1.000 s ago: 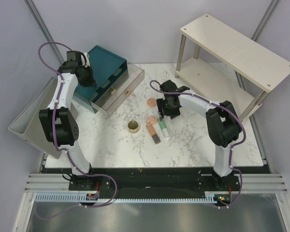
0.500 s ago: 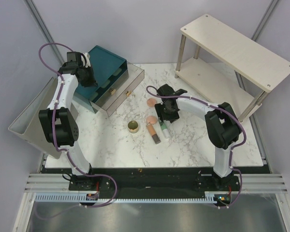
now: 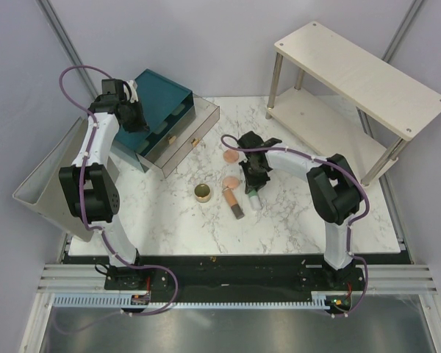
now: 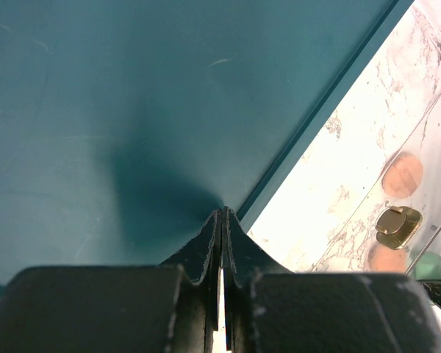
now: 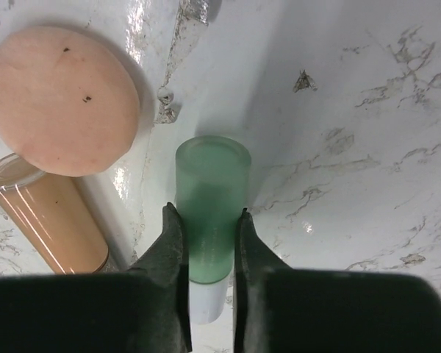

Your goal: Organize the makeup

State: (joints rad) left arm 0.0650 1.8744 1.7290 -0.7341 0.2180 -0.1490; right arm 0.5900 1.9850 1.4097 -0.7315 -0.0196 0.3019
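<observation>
My right gripper [image 3: 253, 176] [image 5: 206, 215] is shut on the green-and-white tube [image 5: 212, 193], which lies on the marble table [image 3: 176, 228]; the tube's white end shows below the gripper in the top view [image 3: 254, 200]. The orange-and-dark tube [image 3: 232, 201] [image 5: 55, 220] lies just left of it. One peach-pink disc [image 3: 230, 182] [image 5: 59, 99] touches the orange tube's far end. The other disc [image 3: 230, 156] lies farther back. The gold tin [image 3: 203, 193] stands to the left. My left gripper [image 3: 131, 118] [image 4: 222, 215] is shut and empty over the teal box top [image 4: 132, 110].
The teal box [image 3: 162, 95] stands at the back left with its two clear drawers [image 3: 187, 136] pulled out, gold knobs on their fronts. A white two-tier shelf [image 3: 360, 73] stands at the back right. A grey bin [image 3: 48, 184] leans off the table's left edge.
My right gripper has moved toward the near edge, down over the green-and-white tube, and closed on it. The left arm has not moved.
</observation>
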